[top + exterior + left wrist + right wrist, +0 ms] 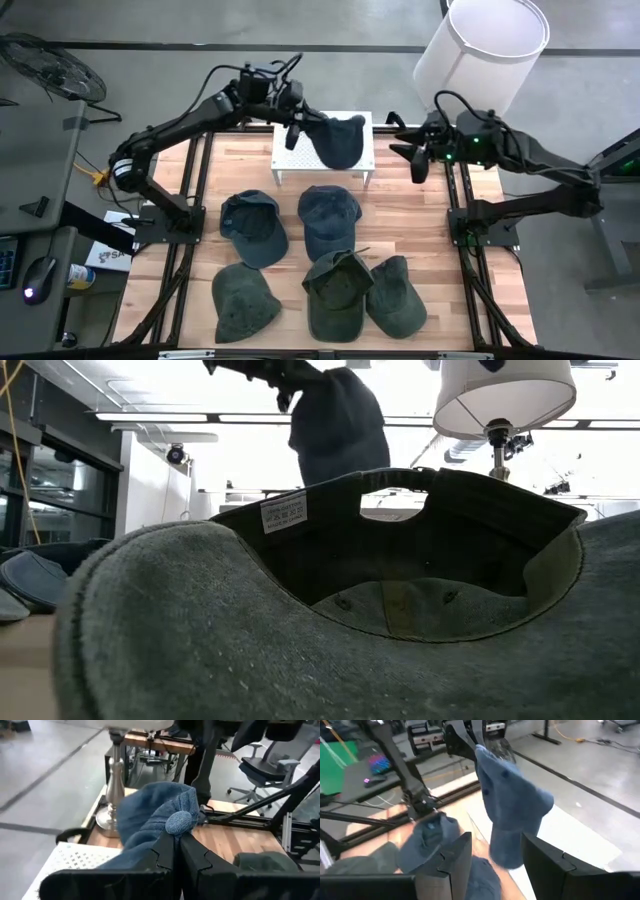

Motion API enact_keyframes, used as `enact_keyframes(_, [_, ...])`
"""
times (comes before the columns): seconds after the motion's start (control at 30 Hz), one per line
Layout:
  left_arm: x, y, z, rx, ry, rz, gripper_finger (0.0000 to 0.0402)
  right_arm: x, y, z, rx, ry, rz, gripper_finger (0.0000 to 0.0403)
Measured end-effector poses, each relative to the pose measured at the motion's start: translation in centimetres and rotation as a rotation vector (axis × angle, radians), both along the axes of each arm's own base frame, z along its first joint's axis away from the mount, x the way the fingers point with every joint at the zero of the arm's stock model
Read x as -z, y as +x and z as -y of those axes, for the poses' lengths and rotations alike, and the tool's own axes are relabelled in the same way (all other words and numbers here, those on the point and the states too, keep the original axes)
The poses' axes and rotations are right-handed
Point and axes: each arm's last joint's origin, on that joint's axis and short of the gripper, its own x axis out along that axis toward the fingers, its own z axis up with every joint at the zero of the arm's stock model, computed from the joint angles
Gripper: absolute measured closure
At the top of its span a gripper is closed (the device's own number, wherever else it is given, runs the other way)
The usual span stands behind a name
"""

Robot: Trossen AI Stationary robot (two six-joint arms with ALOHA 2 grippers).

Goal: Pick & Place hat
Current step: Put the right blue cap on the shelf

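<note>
Left gripper is clamped tight on a fold of the blue hat, holding it raised above the white perforated stand, which sits at the 12 o'clock side of the wooden table. Hat hangs limp from the fingers. Right gripper is moving at about 2 o'clock, jaws parted and empty, facing the hanging hat from the side. Five further caps lie on the table: two dark blue ones mid-table, three green ones toward 6 o'clock. White lamp stands at 1 o'clock.
</note>
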Motion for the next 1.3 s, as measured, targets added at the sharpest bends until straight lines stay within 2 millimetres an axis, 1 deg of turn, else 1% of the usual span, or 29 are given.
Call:
enact_keyframes(0.13, [0.8,1.7,-1.5,-0.006,-0.029,-0.025,0.04,-0.1,-1.1,-0.3,0.021,0.003,-0.009,0.0241])
enact_keyframes(0.33, [0.2,4.2,-3.2,-0.047,-0.058,-0.048,0.04,-0.1,-2.2,-0.5,0.016,-0.007,-0.025,0.0243])
enact_keyframes(0.47, [-0.1,5.4,-4.1,-0.105,-0.064,-0.098,0.04,-0.2,-2.9,-0.7,0.014,-0.017,-0.033,0.0248])
enact_keyframes(0.63, [1.2,6.7,-5.0,-0.14,-0.081,-0.154,0.04,-0.2,-4.0,-0.9,0.014,-0.016,-0.045,0.0249])
enact_keyframes(0.77, [2.3,7.1,-5.4,-0.17,-0.089,-0.206,0.04,-0.1,-5.3,-1.2,0.013,-0.016,-0.066,0.0249])
enact_keyframes(0.9, [3.0,7.0,-5.6,-0.209,-0.076,-0.269,0.04,0.0,-6.9,-1.6,0.011,-0.02,-0.073,0.0249])
enact_keyframes(1.1, [2.7,7.2,-5.9,-0.275,-0.03,-0.239,0.04,-0.3,-8.8,-2.0,0.007,-0.039,-0.044,0.0249])
enact_keyframes(1.23, [2.4,7.3,-6.0,-0.297,-0.01,-0.206,0.04,-0.4,-9.4,-2.1,-0.003,-0.069,-0.037,0.0249])
enact_keyframes(1.3, [2.6,7.7,-6.2,-0.299,-0.004,-0.193,0.04,-0.3,-9.5,-2.2,-0.008,-0.08,-0.045,0.0249])
